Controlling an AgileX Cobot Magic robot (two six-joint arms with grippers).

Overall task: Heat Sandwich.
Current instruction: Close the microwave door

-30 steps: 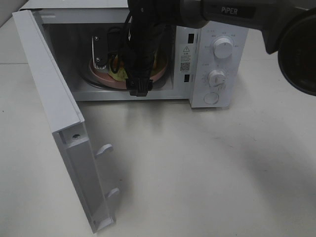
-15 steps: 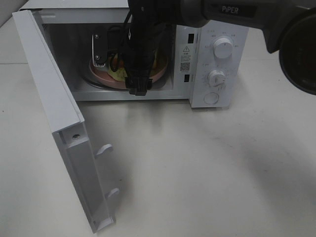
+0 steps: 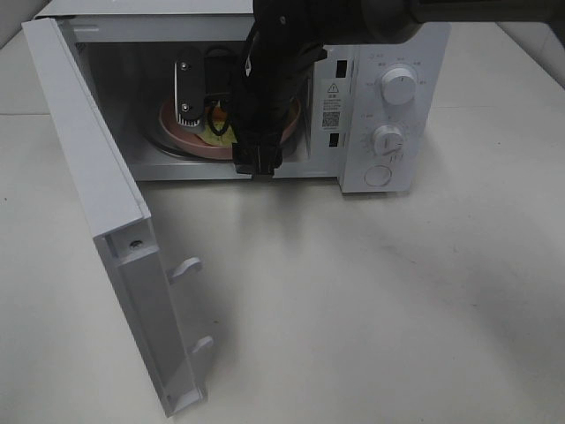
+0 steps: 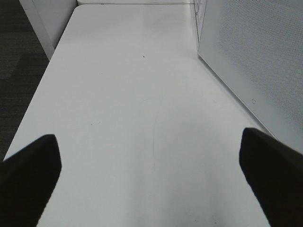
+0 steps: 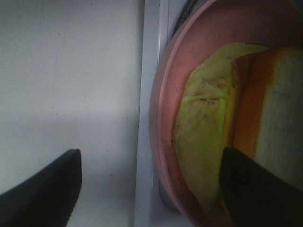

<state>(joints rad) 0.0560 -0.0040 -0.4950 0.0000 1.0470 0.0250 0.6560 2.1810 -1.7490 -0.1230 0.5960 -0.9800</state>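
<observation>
microwave oven, white, standing on a white table; door swung wide open at the left; two dials and a round button on the front panel. sandwich: white bread with tan crust over a yellow-green layer, lying on a round pink plate inside the oven cavity, near its front opening. right arm: black, reaching down into the cavity over the plate. right gripper: jaws spread wide and gripping nothing, one fingertip over the sandwich, the other outside the plate rim above the pale surface. left gripper: jaws spread wide with nothing between them, hovering over bare table, a white perforated panel just beside it.
</observation>
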